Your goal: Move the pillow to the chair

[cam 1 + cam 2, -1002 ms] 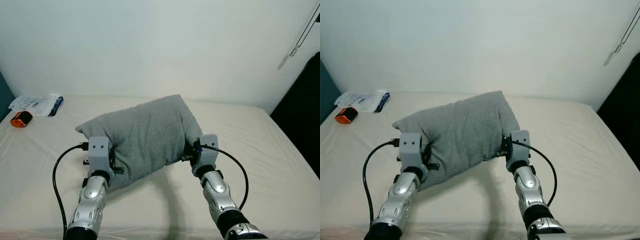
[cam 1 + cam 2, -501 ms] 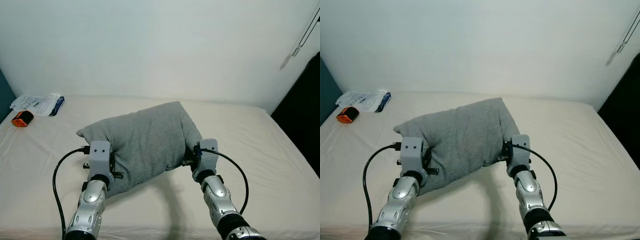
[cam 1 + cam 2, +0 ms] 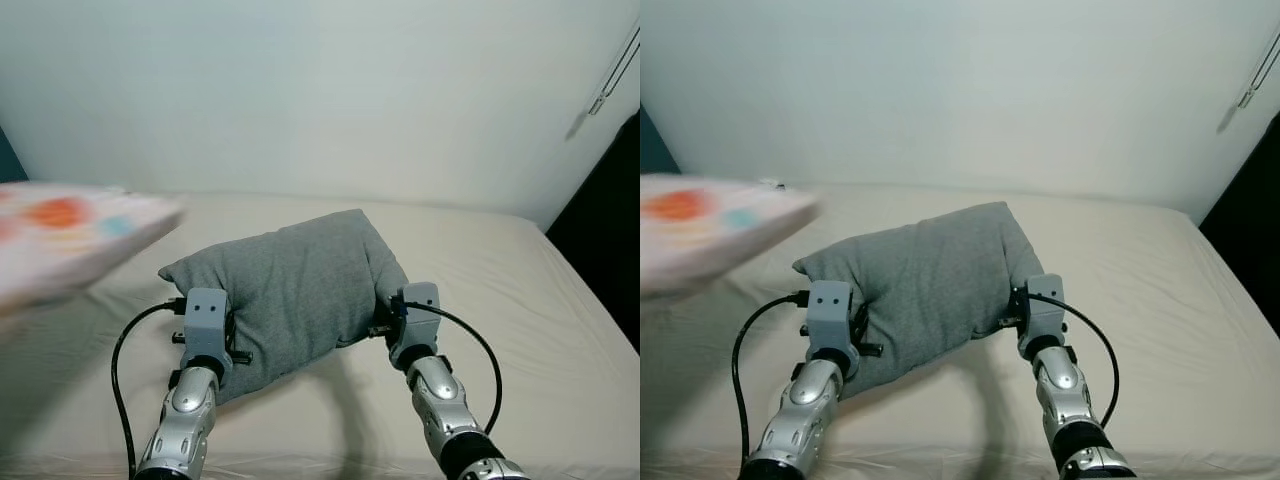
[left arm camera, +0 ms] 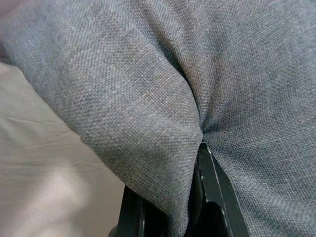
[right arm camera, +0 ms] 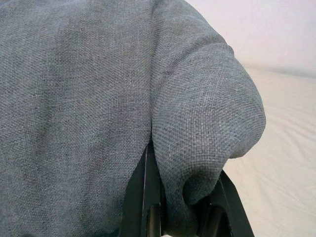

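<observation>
The grey pillow (image 3: 295, 285) hung in the air above the bed (image 3: 520, 300), over the cream sheet near the middle, between the two silver arms. From the head views only the fingers of each tool were tucked into the fabric, so they could hardly be made out there. The left tool (image 4: 168, 197) gripped the pillow's near left end, and its wrist view made that plain: a fold of grey cloth was pinched between the two black fingers (image 4: 210, 182). The right tool (image 5: 185, 197) likewise held a bunched corner at the pillow's right end, cloth swelling out between its fingers (image 5: 145, 187). A blurred pale slab with orange and bluish patches (image 3: 70, 235) cut in from the left edge of the head views; what it was could not be told. A dark shape (image 3: 610, 230) stood at the right edge, cut off by the frame.
</observation>
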`<state>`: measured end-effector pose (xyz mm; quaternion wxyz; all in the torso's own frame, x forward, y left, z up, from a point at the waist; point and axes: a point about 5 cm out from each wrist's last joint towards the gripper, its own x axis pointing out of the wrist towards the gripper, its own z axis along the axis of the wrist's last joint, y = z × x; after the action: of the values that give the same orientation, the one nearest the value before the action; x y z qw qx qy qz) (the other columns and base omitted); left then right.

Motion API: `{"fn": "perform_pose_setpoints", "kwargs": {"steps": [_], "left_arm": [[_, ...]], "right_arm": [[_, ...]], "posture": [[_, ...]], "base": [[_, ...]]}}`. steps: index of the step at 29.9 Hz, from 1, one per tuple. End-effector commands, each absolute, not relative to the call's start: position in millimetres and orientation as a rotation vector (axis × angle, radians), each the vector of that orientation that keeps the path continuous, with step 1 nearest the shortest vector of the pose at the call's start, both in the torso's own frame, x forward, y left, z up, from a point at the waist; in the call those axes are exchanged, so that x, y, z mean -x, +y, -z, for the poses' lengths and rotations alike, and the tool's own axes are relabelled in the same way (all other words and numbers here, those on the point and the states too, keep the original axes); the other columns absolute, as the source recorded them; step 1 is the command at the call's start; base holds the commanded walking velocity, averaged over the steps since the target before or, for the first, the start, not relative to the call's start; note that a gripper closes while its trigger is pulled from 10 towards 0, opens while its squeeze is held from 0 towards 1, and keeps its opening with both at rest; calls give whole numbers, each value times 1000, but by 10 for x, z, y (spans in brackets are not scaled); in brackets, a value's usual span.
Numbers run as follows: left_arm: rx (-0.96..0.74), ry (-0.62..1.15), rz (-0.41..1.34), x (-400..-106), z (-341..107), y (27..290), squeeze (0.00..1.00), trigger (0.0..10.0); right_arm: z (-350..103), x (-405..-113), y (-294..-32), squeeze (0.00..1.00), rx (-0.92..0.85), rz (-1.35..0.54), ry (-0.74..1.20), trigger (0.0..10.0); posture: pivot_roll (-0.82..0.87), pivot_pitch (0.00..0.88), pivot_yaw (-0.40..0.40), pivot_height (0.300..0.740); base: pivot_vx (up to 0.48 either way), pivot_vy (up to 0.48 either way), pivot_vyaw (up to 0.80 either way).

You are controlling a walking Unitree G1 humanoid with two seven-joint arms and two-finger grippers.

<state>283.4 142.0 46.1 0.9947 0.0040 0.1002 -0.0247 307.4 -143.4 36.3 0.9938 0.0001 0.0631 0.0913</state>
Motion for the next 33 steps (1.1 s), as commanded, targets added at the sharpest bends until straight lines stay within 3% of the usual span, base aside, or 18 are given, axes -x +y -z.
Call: {"fn": "perform_pose_setpoints", "kwargs": {"steps": [1, 14, 33], "left_arm": [[-17, 147, 123, -2881, -565, 1256, 0, 10000], [-24, 112, 95, -3086, -696, 1320, 0, 10000], [-44, 200, 55, -2958, -469, 1414, 0, 10000]], "right_arm": [[-366, -3067, -1308, 0, 6, -240, 125, 10000], [-455, -3173, -1268, 0, 8, -234, 118, 10000], [-342, -3094, -1295, 0, -3, -205, 158, 10000]], "posture": [[63, 0, -79, 740], [60, 0, -76, 740], [62, 0, -68, 740]], "base": [[0, 0, 0], [0, 0, 0], [0, 0, 0]]}}
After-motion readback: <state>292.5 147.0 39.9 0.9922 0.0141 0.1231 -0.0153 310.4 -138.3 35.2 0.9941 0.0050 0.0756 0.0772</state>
